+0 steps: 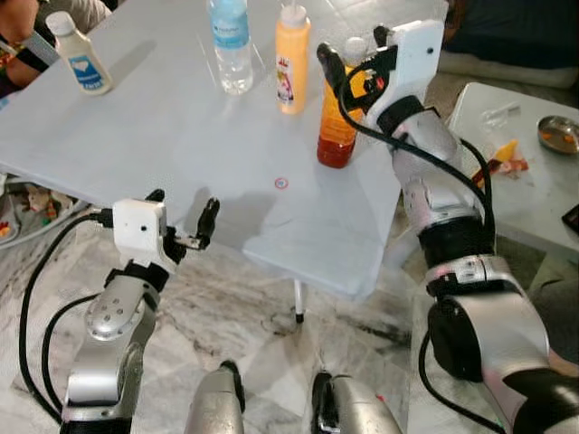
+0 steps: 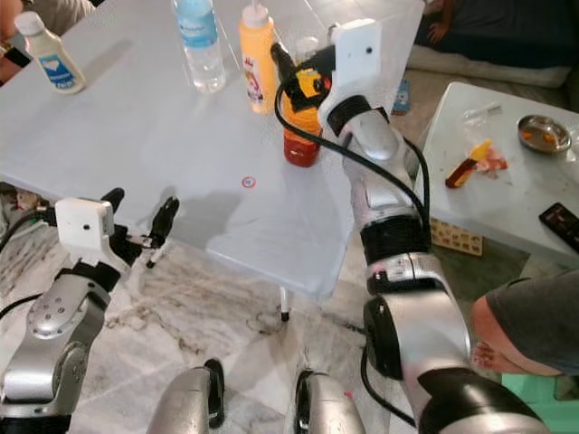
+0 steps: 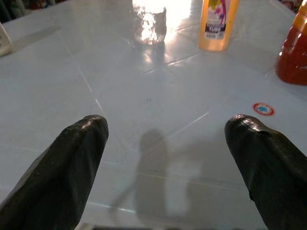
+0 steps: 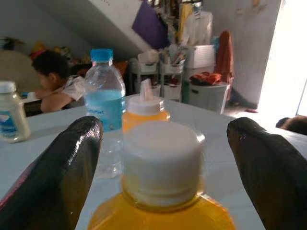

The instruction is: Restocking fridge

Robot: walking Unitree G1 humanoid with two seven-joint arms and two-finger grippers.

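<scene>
Nearest you, the white cap of the orange sauce bottle (image 4: 162,163) sits between the spread fingers of your right claw (image 1: 355,50); it stands near the worktop (image 1: 163,136) edge. It looks full, heavy and slick, so grip the ribbed body below the cap. Your left claw (image 1: 184,212) hangs released at the near edge.

a lived-in home: marble floor (image 1: 235,316), folding table (image 1: 181,136) with bottles, cluttered shelves (image 4: 177,57) at twelve o'clock.
</scene>
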